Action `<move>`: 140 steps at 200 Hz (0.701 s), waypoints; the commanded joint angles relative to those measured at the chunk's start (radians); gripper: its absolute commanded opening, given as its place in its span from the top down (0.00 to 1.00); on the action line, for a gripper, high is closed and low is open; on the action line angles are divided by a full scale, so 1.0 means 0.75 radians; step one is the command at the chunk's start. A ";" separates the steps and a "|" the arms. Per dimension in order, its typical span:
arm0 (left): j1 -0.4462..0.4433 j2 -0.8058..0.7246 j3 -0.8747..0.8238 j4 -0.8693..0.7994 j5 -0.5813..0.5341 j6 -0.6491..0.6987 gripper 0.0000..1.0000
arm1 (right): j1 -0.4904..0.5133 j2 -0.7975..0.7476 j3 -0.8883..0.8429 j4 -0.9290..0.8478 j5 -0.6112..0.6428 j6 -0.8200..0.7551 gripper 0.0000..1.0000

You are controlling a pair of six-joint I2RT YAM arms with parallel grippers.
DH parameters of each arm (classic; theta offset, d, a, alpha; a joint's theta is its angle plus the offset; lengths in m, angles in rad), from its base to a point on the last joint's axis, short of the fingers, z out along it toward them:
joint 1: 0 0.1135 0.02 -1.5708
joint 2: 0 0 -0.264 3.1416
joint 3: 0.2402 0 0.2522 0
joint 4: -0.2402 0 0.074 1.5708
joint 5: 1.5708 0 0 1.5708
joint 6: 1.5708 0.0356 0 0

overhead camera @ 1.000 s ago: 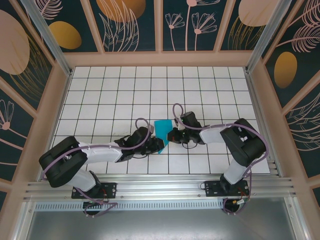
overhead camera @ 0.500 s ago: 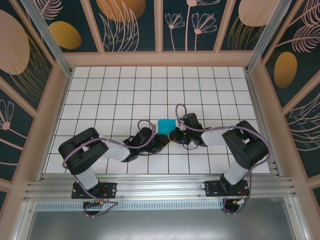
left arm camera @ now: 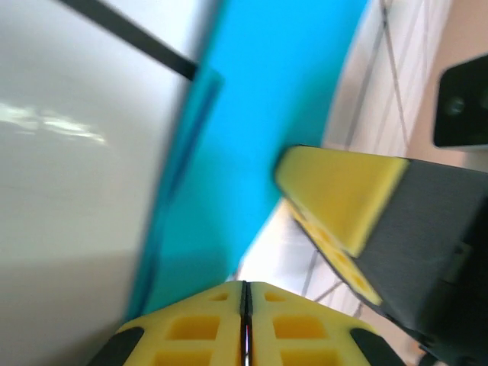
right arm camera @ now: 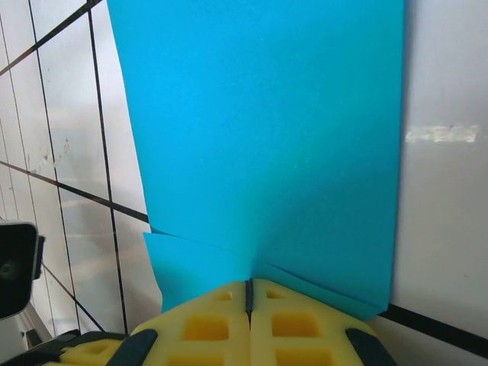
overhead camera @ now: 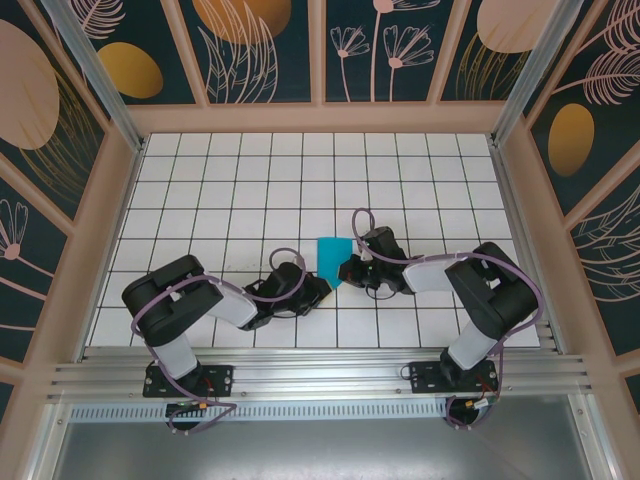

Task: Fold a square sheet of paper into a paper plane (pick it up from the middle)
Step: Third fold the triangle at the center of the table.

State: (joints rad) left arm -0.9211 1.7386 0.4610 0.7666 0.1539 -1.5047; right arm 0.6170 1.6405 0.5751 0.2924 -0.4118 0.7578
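The teal-blue sheet of paper (overhead camera: pixel 331 256) lies near the middle of the white tiled table (overhead camera: pixel 250 180), between the two grippers. From above it looks like a narrow folded piece, wider at the far end and narrower at the near end. In the right wrist view the sheet (right arm camera: pixel 267 137) spreads away from the fingers over the tiles, and at its near end folded layers overlap.

The right gripper (overhead camera: pixel 343 271) is at the near right corner of the sheet. Its yellow pads (right arm camera: pixel 248 293) are pressed together with only a thin line between them, and the paper comes out directly from this line, so it is clamped on the sheet.

The left gripper (overhead camera: pixel 320 290) is low on the table at the near left side of the sheet. In its own camera its pads (left arm camera: pixel 245 305) are also together. The sheet (left arm camera: pixel 259 114) rises just beside them, its broad blue face in view. I cannot tell if any paper is caught between them. A yellow finger (left arm camera: pixel 343 202) of the right gripper is close on the right.

Both arms reach inward from their bases at the near aluminium rail (overhead camera: pixel 320 380).
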 commanded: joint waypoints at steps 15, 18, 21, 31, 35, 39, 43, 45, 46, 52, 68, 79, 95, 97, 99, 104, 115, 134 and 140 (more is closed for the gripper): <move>0.002 -0.014 0.028 -0.014 -0.013 0.018 0.89 | 0.010 0.026 -0.032 -0.116 0.089 0.004 0.98; 0.003 -0.011 0.031 -0.017 -0.010 0.020 0.89 | 0.009 0.025 -0.033 -0.116 0.088 0.005 0.98; 0.004 -0.011 0.038 -0.024 -0.007 0.022 0.89 | 0.010 0.026 -0.033 -0.117 0.088 0.005 0.98; 0.005 -0.007 0.058 -0.052 0.001 0.027 0.89 | 0.009 0.023 -0.033 -0.120 0.091 0.006 0.98; 0.004 -0.008 0.067 -0.058 0.005 0.031 0.88 | 0.010 0.022 -0.033 -0.122 0.091 0.005 0.98; 0.003 -0.010 0.075 -0.065 0.011 0.037 0.89 | 0.010 0.021 -0.032 -0.122 0.091 0.004 0.98; 0.004 -0.011 0.083 -0.072 0.014 0.041 0.88 | 0.009 0.019 -0.032 -0.123 0.091 0.003 0.98; 0.004 -0.012 0.087 -0.077 0.015 0.043 0.88 | 0.009 0.017 -0.032 -0.124 0.092 0.003 0.98; 0.004 -0.013 0.090 -0.079 0.016 0.044 0.88 | 0.010 0.017 -0.032 -0.124 0.092 0.004 0.98; 0.004 -0.015 0.101 -0.091 0.017 0.050 0.88 | 0.010 0.015 -0.034 -0.126 0.092 0.002 0.98; 0.004 -0.021 0.146 -0.176 0.000 0.074 0.88 | 0.010 0.011 -0.036 -0.128 0.097 0.003 0.98; 0.004 -0.014 0.178 -0.239 -0.008 0.088 0.89 | 0.010 0.006 -0.037 -0.130 0.097 0.004 0.98; 0.003 0.010 0.185 -0.253 -0.007 0.069 0.91 | 0.009 0.003 -0.037 -0.132 0.098 0.006 0.98; 0.005 0.013 0.182 -0.253 -0.008 0.067 0.91 | 0.010 0.003 -0.037 -0.132 0.099 0.005 0.98; 0.005 0.018 0.180 -0.252 -0.009 0.062 0.92 | 0.009 0.002 -0.037 -0.132 0.099 0.004 0.98; 0.003 0.024 0.175 -0.246 -0.011 0.052 0.92 | 0.010 0.002 -0.037 -0.133 0.099 0.004 0.98; 0.004 0.040 0.162 -0.228 -0.011 0.034 0.93 | 0.009 0.004 -0.035 -0.134 0.099 0.004 0.98; 0.003 0.063 0.149 -0.209 -0.001 0.026 0.93 | 0.010 0.006 -0.035 -0.135 0.101 0.004 0.98; 0.005 0.069 0.148 -0.207 0.005 0.026 0.93 | 0.010 0.007 -0.035 -0.138 0.101 0.004 0.98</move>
State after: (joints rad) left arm -0.9211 1.7618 0.5819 0.6304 0.1558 -1.4689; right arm 0.6174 1.6375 0.5751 0.2893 -0.4065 0.7620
